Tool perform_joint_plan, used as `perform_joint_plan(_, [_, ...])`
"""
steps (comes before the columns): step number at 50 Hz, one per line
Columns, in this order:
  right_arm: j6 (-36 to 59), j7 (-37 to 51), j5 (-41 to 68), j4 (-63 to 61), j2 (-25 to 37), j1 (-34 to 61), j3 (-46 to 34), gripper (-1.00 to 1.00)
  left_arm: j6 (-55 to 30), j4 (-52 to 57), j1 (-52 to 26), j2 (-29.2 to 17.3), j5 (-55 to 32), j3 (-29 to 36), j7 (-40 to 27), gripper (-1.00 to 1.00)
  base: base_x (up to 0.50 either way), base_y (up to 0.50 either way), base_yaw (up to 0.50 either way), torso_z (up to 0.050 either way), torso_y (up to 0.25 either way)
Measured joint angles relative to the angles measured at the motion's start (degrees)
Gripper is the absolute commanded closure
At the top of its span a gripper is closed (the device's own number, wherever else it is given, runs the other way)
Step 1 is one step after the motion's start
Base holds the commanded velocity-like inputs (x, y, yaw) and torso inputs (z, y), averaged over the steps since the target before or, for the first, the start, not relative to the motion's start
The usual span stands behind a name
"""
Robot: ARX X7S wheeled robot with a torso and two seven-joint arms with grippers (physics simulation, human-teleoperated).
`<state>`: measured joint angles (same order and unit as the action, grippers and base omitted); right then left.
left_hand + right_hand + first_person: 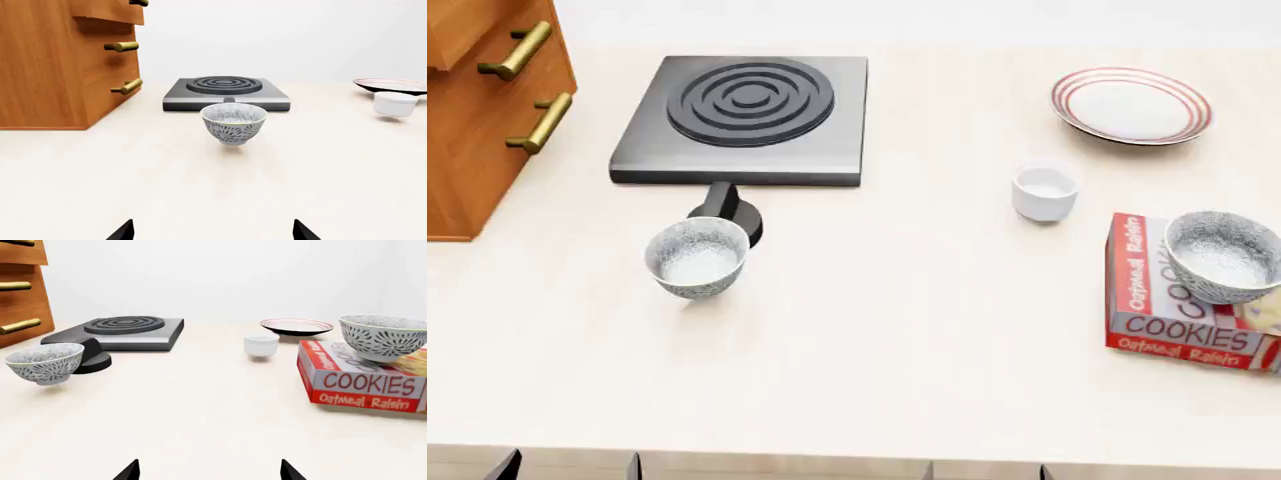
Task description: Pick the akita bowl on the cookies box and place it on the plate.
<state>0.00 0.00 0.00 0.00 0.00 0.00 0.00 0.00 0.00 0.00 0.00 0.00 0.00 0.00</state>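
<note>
— Speckled grey, both of them. Which bowl was the one to move?

— The akita bowl [1224, 256] on the cookies box [1174, 315], at the right edge of the bench [894, 330]. It sat upright on the carton's top, toward the right end. The other bowl [698, 257] stood on the bare bench just in front of the hob [745, 118], beside its black knob [726, 211], and was not part of the job.

— And the plate?

— The plate [1130, 104] lay near the far right corner, nothing on it, well apart from the box. A small white cup [1045, 190] stood between the two, a little toward the middle.

— So how much was done?

— Nothing, as far as I could judge. The bowl was on the box and untouched; the lift, the carry over the cup and the setting down were all left.

— The grippers?

— Only fingertips showed. The right gripper [210, 471] had its two tips spread wide with nothing between them, low over the near bench, the box ahead and to one side. The left gripper [213, 231] was spread the same way, empty, facing the other bowl. The wooden drawers [481, 110] stood at the far left corner.
</note>
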Motion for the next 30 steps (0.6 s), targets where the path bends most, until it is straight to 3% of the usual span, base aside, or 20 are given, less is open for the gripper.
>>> perform_joint_plan(25, [-2.1,3.9,0.7,-1.9,2.4,-1.3,-3.3,-1.00,-2.7,1.0,-0.4,-2.7,0.8,2.8,-5.0,-1.00,0.00,0.00,0.00,0.000,0.000])
perform_joint_plan(30, [-0.9,4.5,1.5,-6.5,3.1,-1.6,-3.4,-1.00,-6.2,5.8,-0.6,-3.3,1.2,3.2,-5.8,-1.00,0.38,0.00,0.00,0.000,0.000])
